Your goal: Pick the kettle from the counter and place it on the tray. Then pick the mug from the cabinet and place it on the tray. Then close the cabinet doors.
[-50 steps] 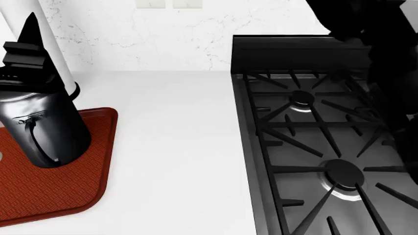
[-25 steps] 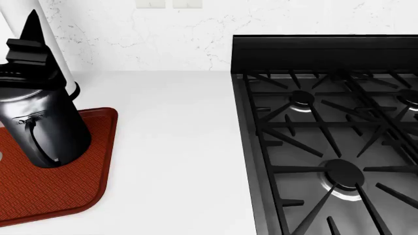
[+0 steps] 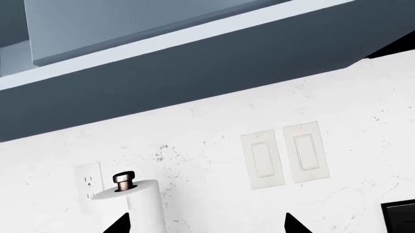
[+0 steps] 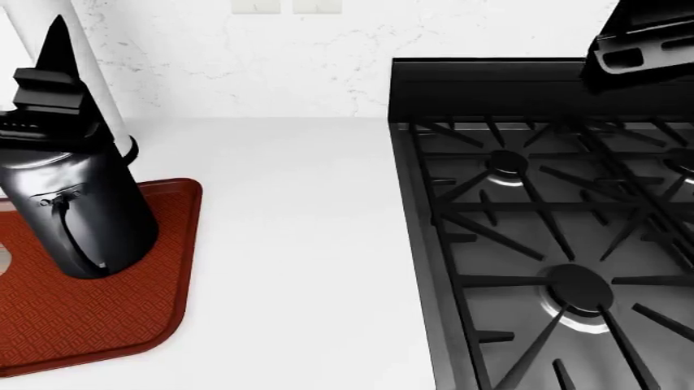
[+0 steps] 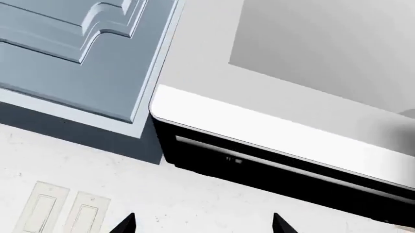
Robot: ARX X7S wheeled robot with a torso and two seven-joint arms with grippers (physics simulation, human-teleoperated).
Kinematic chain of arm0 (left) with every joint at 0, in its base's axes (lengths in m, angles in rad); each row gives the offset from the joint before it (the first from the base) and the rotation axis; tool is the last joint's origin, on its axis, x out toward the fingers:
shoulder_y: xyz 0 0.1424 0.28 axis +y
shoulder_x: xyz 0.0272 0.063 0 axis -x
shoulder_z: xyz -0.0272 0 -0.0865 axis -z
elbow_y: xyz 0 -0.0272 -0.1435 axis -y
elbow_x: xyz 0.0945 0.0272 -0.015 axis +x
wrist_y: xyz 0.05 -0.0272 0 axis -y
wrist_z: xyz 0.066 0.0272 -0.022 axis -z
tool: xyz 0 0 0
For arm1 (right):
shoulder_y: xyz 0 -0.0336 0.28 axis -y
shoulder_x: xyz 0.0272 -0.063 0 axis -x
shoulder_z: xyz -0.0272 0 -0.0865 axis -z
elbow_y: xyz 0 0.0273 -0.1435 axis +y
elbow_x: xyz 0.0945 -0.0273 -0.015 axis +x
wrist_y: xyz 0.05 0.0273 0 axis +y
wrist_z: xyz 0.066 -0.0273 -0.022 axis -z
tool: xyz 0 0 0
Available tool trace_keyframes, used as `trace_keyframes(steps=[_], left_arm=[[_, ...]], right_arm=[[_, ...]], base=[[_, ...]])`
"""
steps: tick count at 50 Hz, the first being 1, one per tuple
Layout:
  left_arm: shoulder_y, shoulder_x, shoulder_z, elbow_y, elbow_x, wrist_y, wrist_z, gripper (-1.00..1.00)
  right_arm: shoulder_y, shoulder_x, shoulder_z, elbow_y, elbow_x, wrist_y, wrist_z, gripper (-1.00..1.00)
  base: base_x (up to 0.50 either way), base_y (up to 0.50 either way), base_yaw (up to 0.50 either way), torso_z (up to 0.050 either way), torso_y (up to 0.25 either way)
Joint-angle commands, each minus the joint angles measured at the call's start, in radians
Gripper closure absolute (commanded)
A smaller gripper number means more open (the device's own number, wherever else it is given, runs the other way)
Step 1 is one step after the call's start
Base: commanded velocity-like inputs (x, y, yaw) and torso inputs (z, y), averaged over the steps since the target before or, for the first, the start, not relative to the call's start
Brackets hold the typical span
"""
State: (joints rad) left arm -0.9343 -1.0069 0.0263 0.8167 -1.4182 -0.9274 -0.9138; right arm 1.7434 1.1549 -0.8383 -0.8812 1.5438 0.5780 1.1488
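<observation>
One kettle (image 4: 76,207) stands on one tray (image 4: 97,325); both grippers, left (image 3: 206,225) and right (image 5: 202,224), spread wide.

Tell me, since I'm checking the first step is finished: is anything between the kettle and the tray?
Nothing visible is. In the head view the kettle already stands on the tray, near its back right corner, with the left arm blocking the view of its lid.
</observation>
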Motion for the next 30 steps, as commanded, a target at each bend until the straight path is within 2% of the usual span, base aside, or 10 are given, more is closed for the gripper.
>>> trace_keyframes(steps=[1,30], left_arm=[[0.008,0.000,-0.002,0.005,0.016,0.007,0.010,-1.00],[0.019,-0.012,-0.015,0.012,0.022,0.022,0.014,-1.00]], right_arm=[[-0.035,0.048,0.003,-0.045,0.003,-0.010,-0.001,-1.00],[-0.020,0.022,0.011,-0.043,-0.003,0.012,-0.006,-1.00]], base=[[0.00,0.50,0.00,0.000,0.000],[0.00,0.50,0.00,0.000,0.000]])
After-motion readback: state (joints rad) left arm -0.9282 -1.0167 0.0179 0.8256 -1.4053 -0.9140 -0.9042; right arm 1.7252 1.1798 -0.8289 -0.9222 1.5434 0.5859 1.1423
